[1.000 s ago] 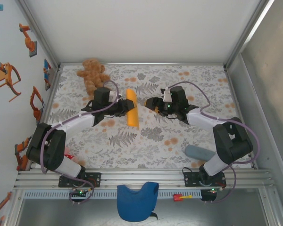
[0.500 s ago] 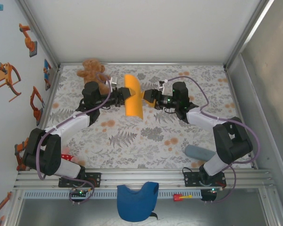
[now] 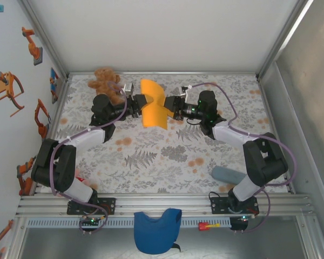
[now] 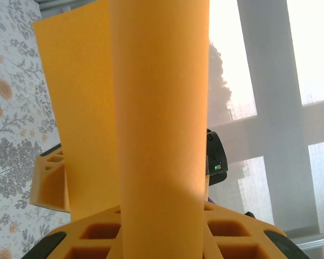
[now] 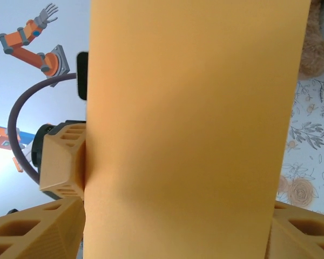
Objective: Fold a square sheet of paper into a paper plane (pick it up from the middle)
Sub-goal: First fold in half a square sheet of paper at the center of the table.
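- The bench [image 3: 151, 162] lies below the work. The sheet hangs in the air over its far middle, between the arms, probably so both can bend it freely.
- The square sheet of paper [image 3: 154, 108] is bright orange, plain and bowed rather than flat. I cannot make out any creases.
- The left pincer [image 3: 142, 102] is clenched on the sheet, likely to anchor it.
- The right pincer [image 3: 171, 106] has its jaws spread wide either side of the sheet. I cannot tell whether it is gripping.

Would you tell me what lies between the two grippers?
The orange paper, between the left gripper and the right gripper, in the top view.
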Controlling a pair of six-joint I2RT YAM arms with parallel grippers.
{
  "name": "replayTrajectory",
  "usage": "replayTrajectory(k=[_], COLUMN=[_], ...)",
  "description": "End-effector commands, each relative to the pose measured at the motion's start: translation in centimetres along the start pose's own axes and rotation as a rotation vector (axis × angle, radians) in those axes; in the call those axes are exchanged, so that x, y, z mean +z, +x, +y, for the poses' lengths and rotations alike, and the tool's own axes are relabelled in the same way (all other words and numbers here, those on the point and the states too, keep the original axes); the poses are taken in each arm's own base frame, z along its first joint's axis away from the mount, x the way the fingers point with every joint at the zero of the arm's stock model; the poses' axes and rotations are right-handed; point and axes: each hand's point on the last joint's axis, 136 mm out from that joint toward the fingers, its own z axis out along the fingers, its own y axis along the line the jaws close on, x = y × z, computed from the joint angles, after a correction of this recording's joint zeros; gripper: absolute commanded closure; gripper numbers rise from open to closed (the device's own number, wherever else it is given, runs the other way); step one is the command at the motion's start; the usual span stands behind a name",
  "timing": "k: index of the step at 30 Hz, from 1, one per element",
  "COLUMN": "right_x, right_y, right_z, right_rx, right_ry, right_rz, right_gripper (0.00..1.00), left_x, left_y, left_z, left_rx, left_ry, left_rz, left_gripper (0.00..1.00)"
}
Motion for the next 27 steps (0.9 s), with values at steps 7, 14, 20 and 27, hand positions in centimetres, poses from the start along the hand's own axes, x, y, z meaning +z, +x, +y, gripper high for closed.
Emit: replayTrajectory(k=[7, 14, 20, 27], right_x=[-1.5, -2.1, -2.4, -2.9], right_y=[-1.2, -0.5, -0.5, -0.7], right_z=[0.8, -1.1, -0.6, 0.1], right_rx=[-0.036, -0.059, -0.077, -0.103], right_ry=[-0.013, 0.143, 0.182, 0.208], right_rz=[-0.037, -0.015, 0.009, 0.011], right_gripper=[0.47, 0.64, 0.95, 1.0], left_x=[-1.2, -1.8, -1.9, -2.8], left_y=[0.3, 0.6, 0.6, 0.6], left_z=[2.7, 3.2, 3.6, 4.9], left_rx=[0.001, 0.013, 0.006, -0.015], left_ry=[-0.099, -0.149, -0.159, -0.241], left_rz=[-0.004, 0.008, 0.008, -0.012], left_gripper=[0.74, 0.74, 0.71, 0.4])
